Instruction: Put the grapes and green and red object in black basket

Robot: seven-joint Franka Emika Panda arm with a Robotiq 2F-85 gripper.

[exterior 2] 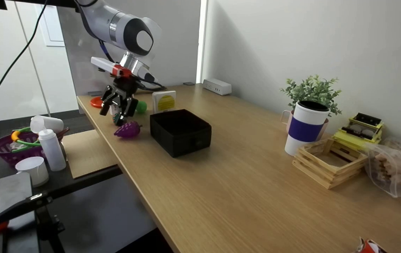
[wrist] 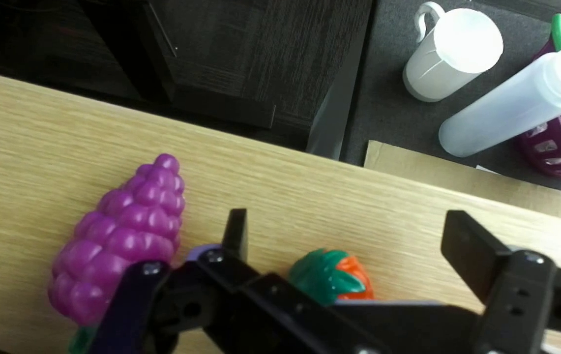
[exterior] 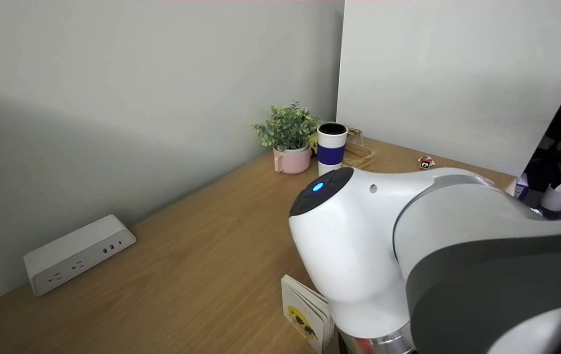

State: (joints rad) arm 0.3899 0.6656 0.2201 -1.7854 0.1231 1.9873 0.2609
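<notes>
The purple grapes (wrist: 128,236) lie on the table near its edge, left of my fingers in the wrist view. The green and red object (wrist: 327,278), leafy green at one end, rests on the table between the spread fingers, partly covered by the gripper's own linkage. My gripper (wrist: 346,221) is open, pointing down, and holds nothing. In an exterior view the gripper (exterior 2: 116,114) hangs low over the green and red object, with the grapes (exterior 2: 129,130) just beside it. The black basket (exterior 2: 191,142) stands on the table past the grapes, its inside dark.
Close behind the basket are an upright board book (exterior 2: 165,101), a green round item (exterior 2: 141,106) and a red disc (exterior 2: 96,102). The table's edge (wrist: 260,145) runs near the grapes. A tumbler (exterior 2: 305,128) and wooden crate (exterior 2: 327,167) stand farther off. The arm (exterior: 359,255) blocks much of an exterior view.
</notes>
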